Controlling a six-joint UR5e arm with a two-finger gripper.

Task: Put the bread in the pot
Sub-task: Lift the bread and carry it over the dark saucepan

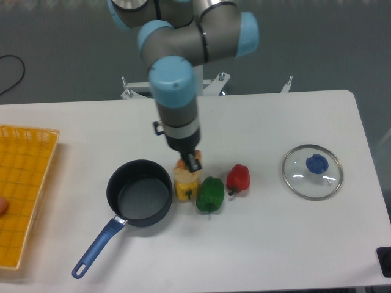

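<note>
Gripper (190,162) up in the air, holding bread (181,164); yellow pepper (185,186) beneath; pot (140,193) just left.

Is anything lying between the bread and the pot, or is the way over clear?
Nothing visible stands between them. The gripper is up in the air holding the bread, which is above the yellow pepper, and the pot lies immediately left with its opening uncovered. The green pepper and red pepper lie on the far side.

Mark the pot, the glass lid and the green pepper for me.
pot (122,183): fixed camera, on its left rim.
glass lid (299,177): fixed camera, on the clear glass left of the blue knob.
green pepper (210,194): fixed camera, middle of its body.
</note>
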